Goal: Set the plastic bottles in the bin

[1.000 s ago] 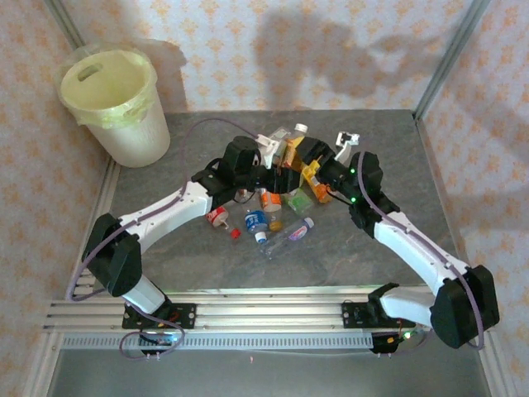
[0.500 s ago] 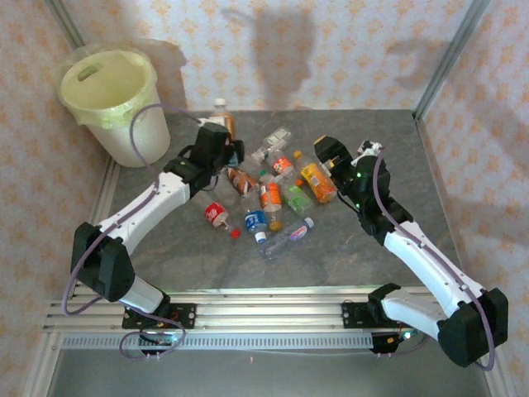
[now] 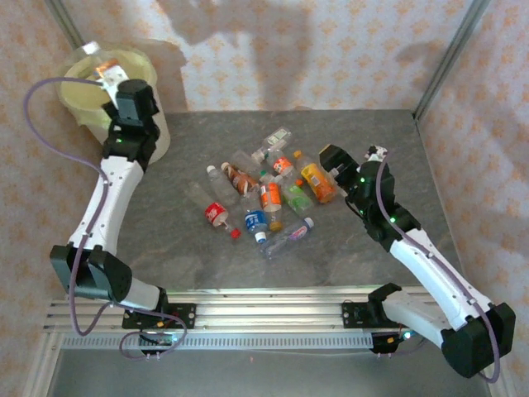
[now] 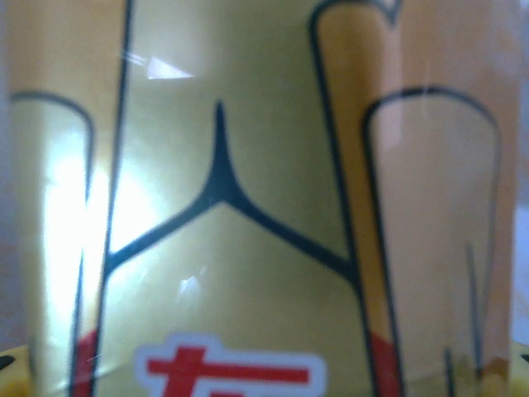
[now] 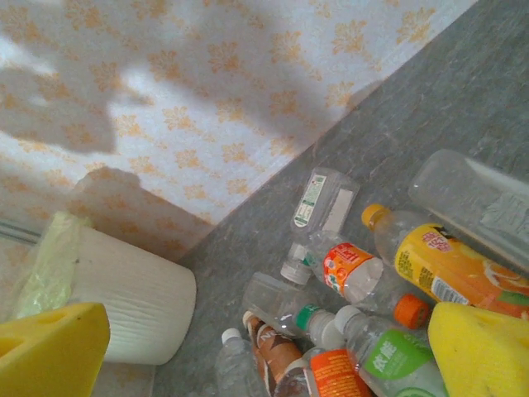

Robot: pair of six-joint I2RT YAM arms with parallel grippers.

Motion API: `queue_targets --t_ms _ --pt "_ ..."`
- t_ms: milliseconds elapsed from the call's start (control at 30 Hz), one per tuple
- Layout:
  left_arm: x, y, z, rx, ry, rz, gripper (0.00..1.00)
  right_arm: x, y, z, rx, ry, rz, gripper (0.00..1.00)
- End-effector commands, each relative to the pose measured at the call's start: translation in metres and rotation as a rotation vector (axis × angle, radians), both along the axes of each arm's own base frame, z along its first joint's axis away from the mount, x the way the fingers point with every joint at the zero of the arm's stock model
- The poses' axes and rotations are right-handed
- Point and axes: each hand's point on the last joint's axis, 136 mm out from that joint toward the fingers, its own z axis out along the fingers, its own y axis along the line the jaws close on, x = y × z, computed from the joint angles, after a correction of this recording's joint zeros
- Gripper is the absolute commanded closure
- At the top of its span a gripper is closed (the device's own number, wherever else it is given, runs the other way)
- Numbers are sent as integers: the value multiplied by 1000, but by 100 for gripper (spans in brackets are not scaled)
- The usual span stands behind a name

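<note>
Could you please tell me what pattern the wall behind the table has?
The wall is pale pinkish-white with repeated orange floral motifs, clearest in the right wrist view.

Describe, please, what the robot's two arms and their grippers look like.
Both the left arm and right arm have white link shells joined by bulky black joint housings. A greyish-purple cable loops along each. Small green lights glow near the right wrist. The right gripper carries yellow foam-like pads; the left gripper sits on a black housing.
</note>
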Motion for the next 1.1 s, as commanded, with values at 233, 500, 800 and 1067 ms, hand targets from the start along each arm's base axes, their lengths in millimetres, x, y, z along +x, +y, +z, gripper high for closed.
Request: queue_targets --t_ms 233,500,800,1067 --pt "50 54 28 126 65 114 47 -19 -15 10 -60 6 -21 1" --pt "93 92 -3 63 149 108 45 -34 -29 10 -71 22 -57 1" --pt "130 68 -46 -63 268 -102 44 -40 -39 3 -70 41 -103 1" --pt "148 37 -51 -154 225 -293 39 -38 -37 -4 -78 63 -96 1"
